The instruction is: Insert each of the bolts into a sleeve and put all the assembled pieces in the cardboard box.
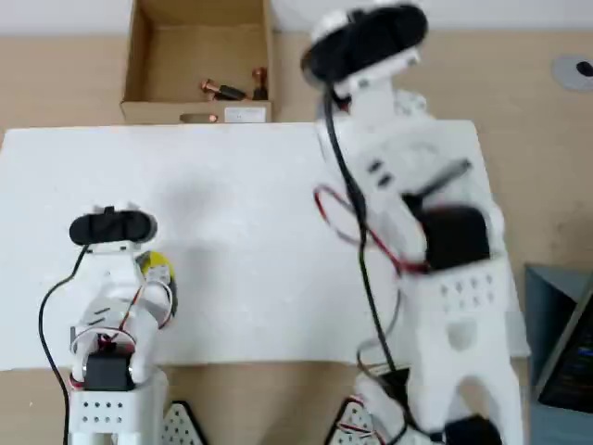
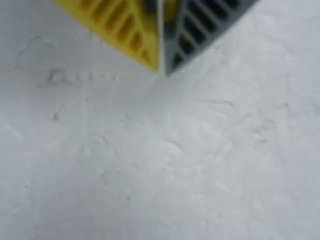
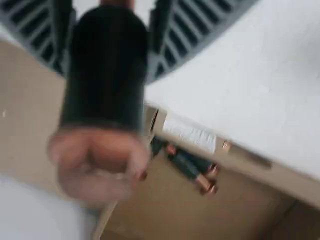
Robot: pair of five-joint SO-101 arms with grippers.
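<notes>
My right gripper (image 3: 107, 50) is shut on a black sleeve (image 3: 105, 70) with a copper bolt head (image 3: 97, 160) sticking out of its end. It hangs by the near right corner of the cardboard box (image 3: 240, 160). In the high view the right arm (image 1: 366, 42) stretches to the box's (image 1: 134, 65) right side. Two or three assembled pieces (image 1: 222, 90) lie inside the box, dark with copper ends (image 3: 187, 165). My left gripper (image 2: 161, 65) is shut on nothing, its yellow and grey fingertips meeting just over the white mat (image 2: 175, 160). The left arm (image 1: 111, 278) sits near the mat's front left.
The white mat (image 1: 232, 232) covers most of the wooden table. A grey device (image 1: 561, 334) stands at the right edge, and a small round disc (image 1: 574, 69) lies at the far right. Red and black cables (image 1: 357, 232) trail along the right arm.
</notes>
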